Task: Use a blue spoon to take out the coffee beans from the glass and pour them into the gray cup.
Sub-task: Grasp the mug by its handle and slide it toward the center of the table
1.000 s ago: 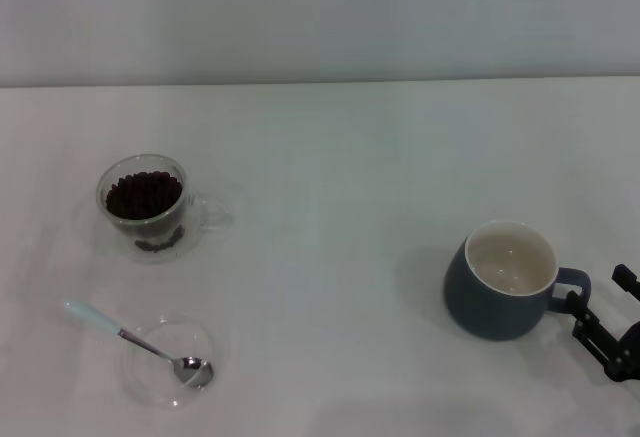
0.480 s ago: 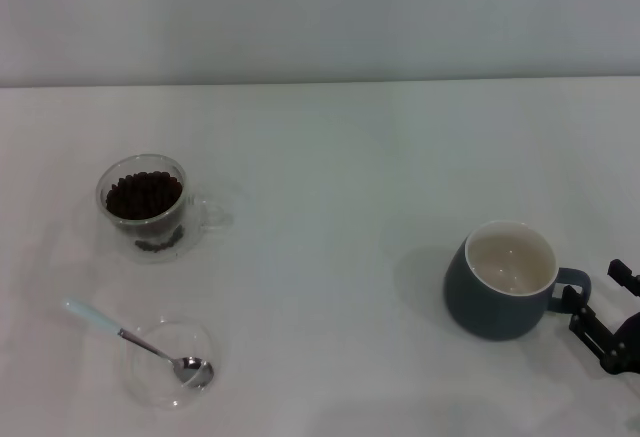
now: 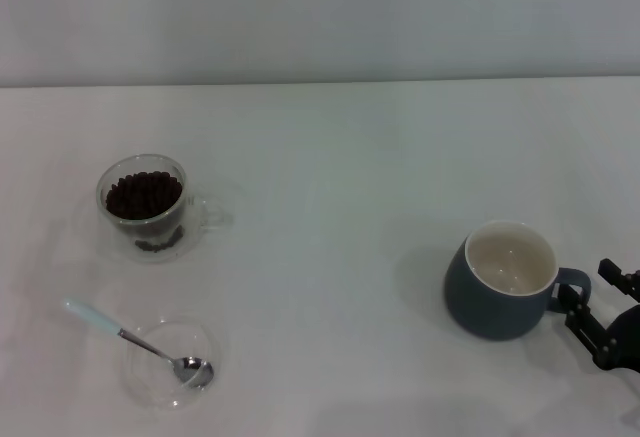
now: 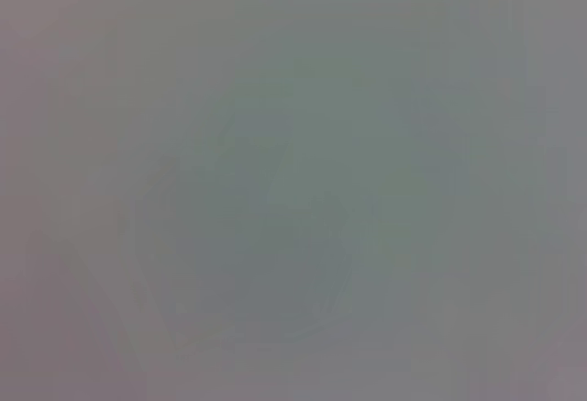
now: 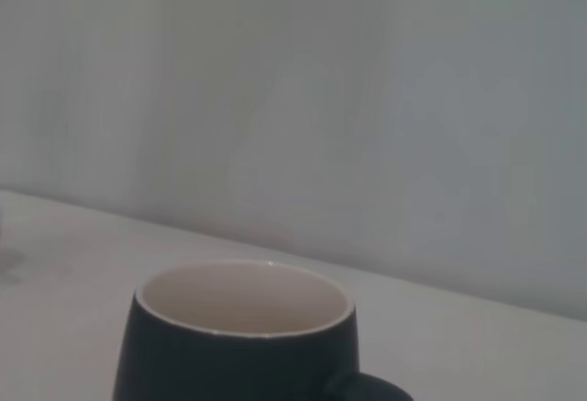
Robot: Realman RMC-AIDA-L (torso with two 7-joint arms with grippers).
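The glass (image 3: 143, 205) stands at the left of the table, filled with dark coffee beans (image 3: 144, 195). In front of it the blue spoon (image 3: 100, 324) lies with its metal bowl in a flat clear dish (image 3: 150, 382) and its pale handle pointing left. At the right stands the gray cup (image 3: 495, 297), cream inside and holding nothing, its handle (image 3: 574, 279) turned right. My right gripper (image 3: 587, 283) is open right beside that handle, one finger on each side of it. The right wrist view shows the gray cup (image 5: 240, 341) close up. My left gripper is out of view.
The white table (image 3: 340, 177) runs back to a pale wall. The left wrist view shows only a blurred grey surface.
My right gripper has crept slightly left and down, closer to the gray cup's handle. The glass, spoon and cup have not moved.
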